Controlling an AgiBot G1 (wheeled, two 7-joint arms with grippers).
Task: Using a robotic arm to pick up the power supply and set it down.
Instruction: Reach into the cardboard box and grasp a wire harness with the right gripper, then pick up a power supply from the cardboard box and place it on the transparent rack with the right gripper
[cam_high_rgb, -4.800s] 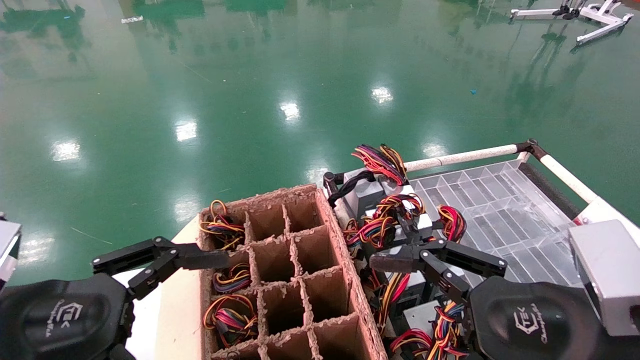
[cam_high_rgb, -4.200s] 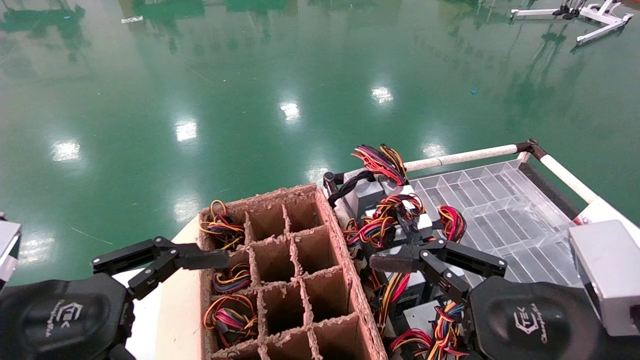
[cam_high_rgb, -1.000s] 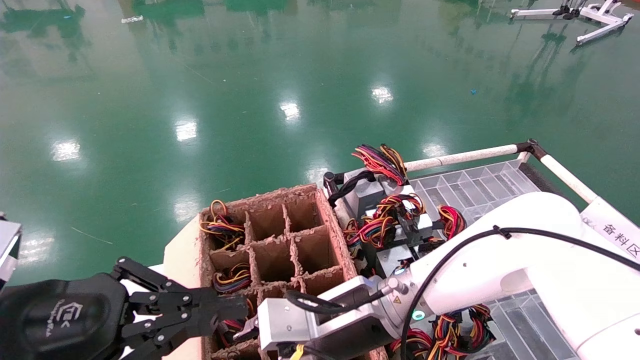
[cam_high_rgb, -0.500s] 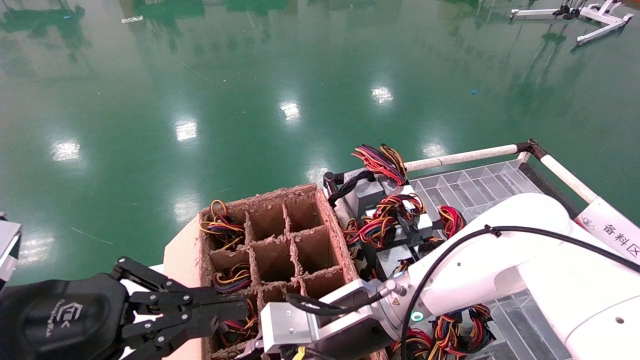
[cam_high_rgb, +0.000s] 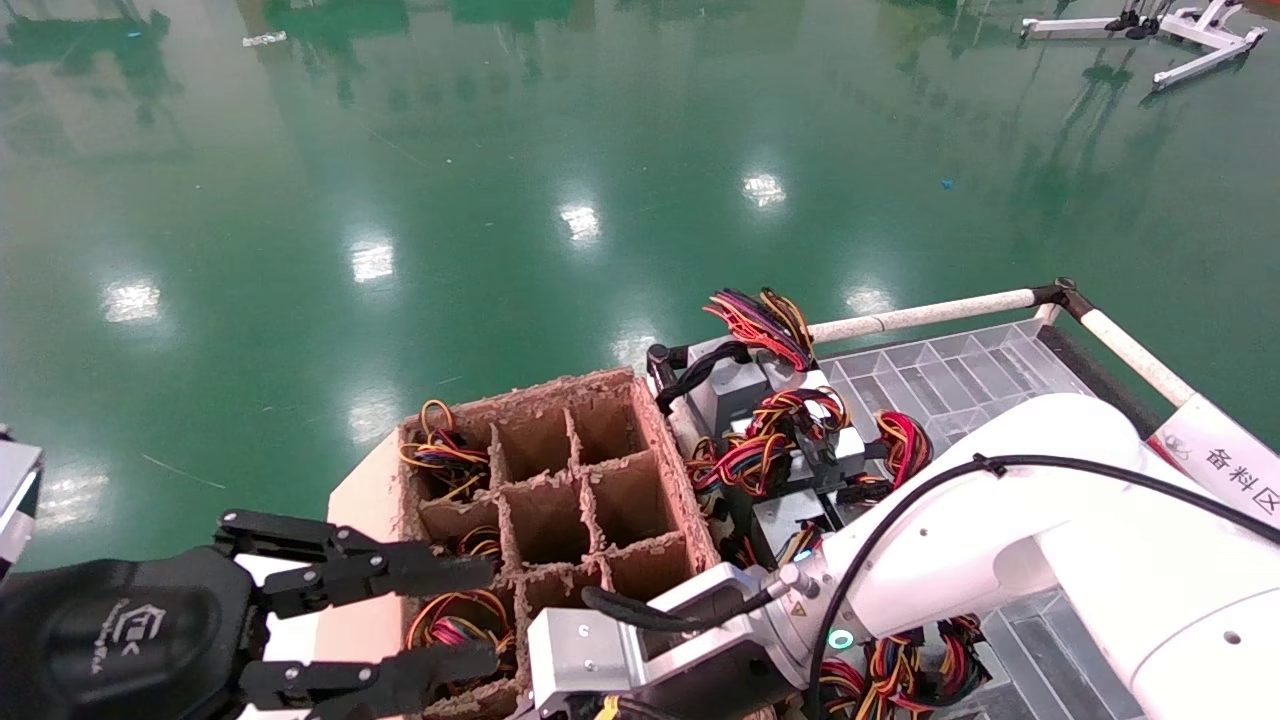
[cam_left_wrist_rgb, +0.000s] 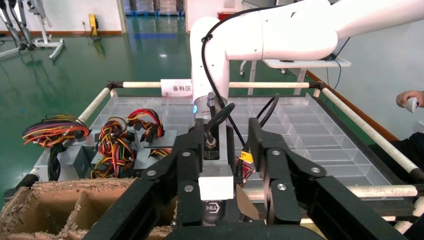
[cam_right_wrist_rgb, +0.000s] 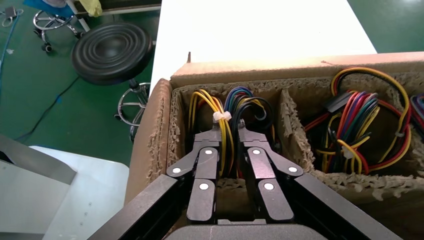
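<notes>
The power supply is seen only as its tied bundle of yellow, blue and black wires, standing in a corner compartment of the cardboard box. Its grey body is hidden below. The bundle lies directly between the fingers of the right hand, and its wires run roughly in line with those fingers. The right hand is carried by the robotic arm across the lower right of the head view. It is drawn nearly together, and the wires appear to be pinched. The left hand, at the lower left of that view just beside the box, is only slightly open and nothing is held in it. More supplies are left on the clear tray.
</notes>
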